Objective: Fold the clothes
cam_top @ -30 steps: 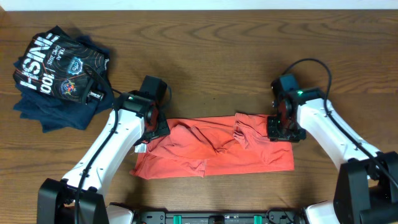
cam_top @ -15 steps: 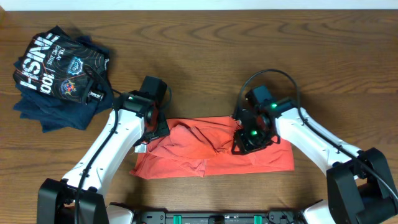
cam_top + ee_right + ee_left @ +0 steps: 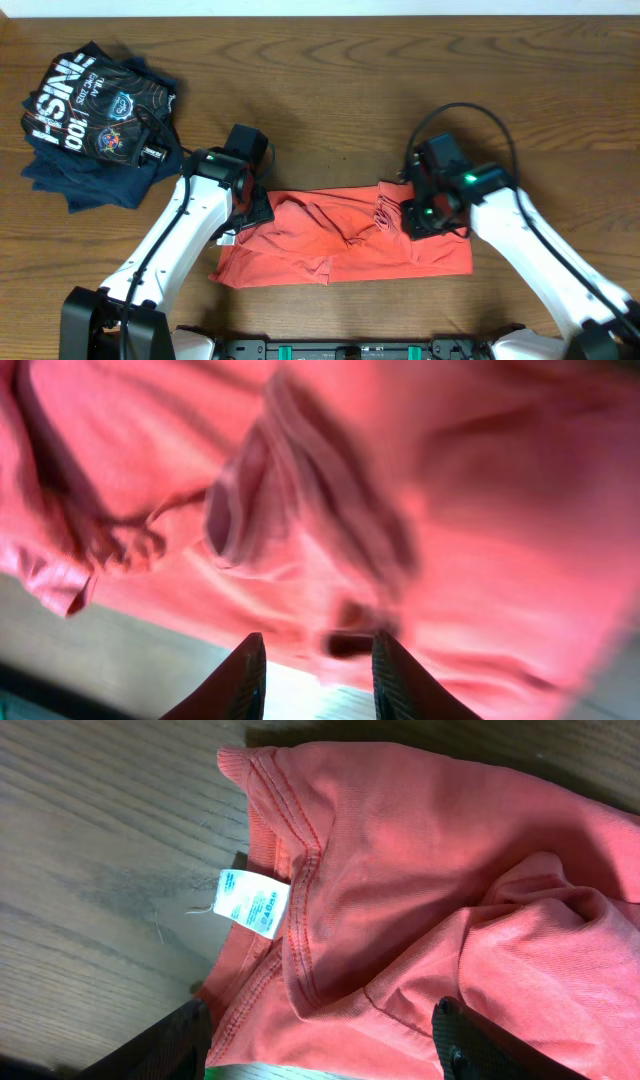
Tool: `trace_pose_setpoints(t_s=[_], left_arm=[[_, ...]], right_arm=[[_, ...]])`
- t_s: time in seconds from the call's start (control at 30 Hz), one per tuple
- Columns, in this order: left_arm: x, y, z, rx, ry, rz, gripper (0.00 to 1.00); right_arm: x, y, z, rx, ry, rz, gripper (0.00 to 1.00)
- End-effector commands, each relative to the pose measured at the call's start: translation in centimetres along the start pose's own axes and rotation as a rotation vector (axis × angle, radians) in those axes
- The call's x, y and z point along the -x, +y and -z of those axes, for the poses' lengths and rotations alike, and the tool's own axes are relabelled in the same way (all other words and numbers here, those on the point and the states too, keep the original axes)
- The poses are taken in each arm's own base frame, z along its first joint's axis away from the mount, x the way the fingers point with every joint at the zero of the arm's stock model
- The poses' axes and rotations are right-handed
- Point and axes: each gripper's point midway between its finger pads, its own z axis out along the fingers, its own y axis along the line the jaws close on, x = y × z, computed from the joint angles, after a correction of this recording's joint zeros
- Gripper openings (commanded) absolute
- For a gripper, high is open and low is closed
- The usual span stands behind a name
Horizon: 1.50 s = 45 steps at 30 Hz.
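Red-orange T-shirt [image 3: 350,245] lies rumpled in a long strip on the wooden table [image 3: 330,110], front centre. Over its left end hangs the left gripper [image 3: 250,207], jaws spread wide, collar and white tag [image 3: 251,904] below them, nothing pinched. Over its right part sits the right gripper [image 3: 420,215], jaws slightly apart, view blurry, no cloth seen clamped. Dark shirts [image 3: 90,120] are piled at the far left corner

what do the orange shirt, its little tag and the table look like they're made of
Shirt: soft matte knit, probably cotton jersey; ribbed collar, stitched seams, loose wrinkles. Tag: thin white fabric with printed text, woven or satin unclear. Table: wood or wood-look laminate; brown, visible grain, slight sheen.
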Motion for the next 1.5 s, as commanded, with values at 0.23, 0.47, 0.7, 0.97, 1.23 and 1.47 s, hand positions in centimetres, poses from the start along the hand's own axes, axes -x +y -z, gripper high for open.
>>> trace_pose_setpoints(t_s=[0.23,0.47,0.7,0.97,1.23,1.47], left_arm=[[0.0,0.3,0.0,0.007,-0.003,-0.004,0.72],[0.0,0.3,0.0,0.007,-0.004,-0.004,0.72],[0.0,0.3,0.0,0.006,-0.004,-0.004,0.72],[0.0,0.3,0.0,0.007,-0.002,-0.005,0.72],[-0.1,0.3,0.0,0.007,0.002,-0.005,0.73],[-0.4,-0.2,0.0,-0.024,0.019,-0.005,0.74]], right_arm=[[-0.1,-5.5,0.2,-0.112,-0.003,-0.195,0.31],[-1.1,-2.1,-4.4,0.074,0.084,-0.167,0.31],[-3.7,7.7,-4.6,0.602,0.148,0.232,0.32],[-3.7,3.6,-5.6,0.346,0.187,0.129,0.25],[-2.2,0.8,-2.1,0.239,0.071,0.042,0.23],[-2.9,-3.4,-2.3,0.021,0.079,-0.091,0.25]])
